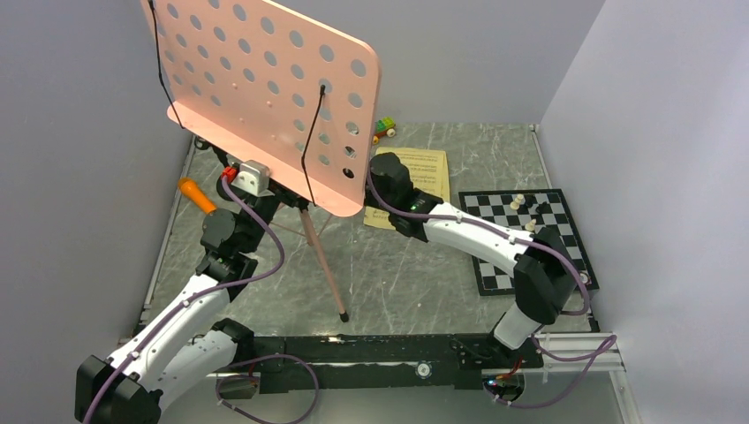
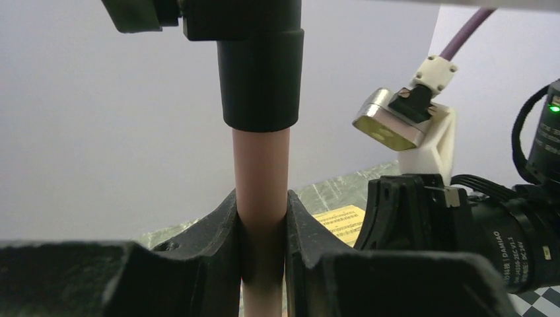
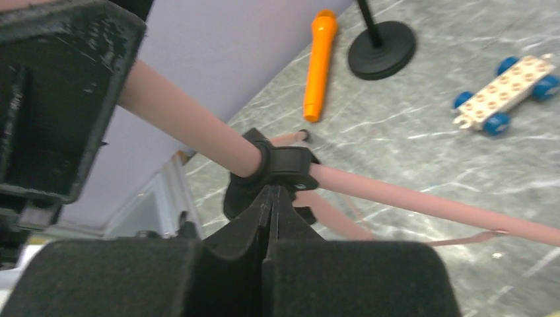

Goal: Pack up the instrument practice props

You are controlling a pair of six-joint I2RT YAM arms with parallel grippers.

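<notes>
Marble tabletop, rear left: pink music stand upright, left gripper clamped round its pole, presumably steadying it; right gripper, jaws pressed together on nothing visible, sits beside black leg collar.

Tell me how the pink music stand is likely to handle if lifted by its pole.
Probably top-heavy: the pink music stand carries a wide perforated desk high above thin legs, so it may tip or swing. The smooth round pole clamped between the left fingers could slip or twist. It looks rigid, not floppy.
</notes>
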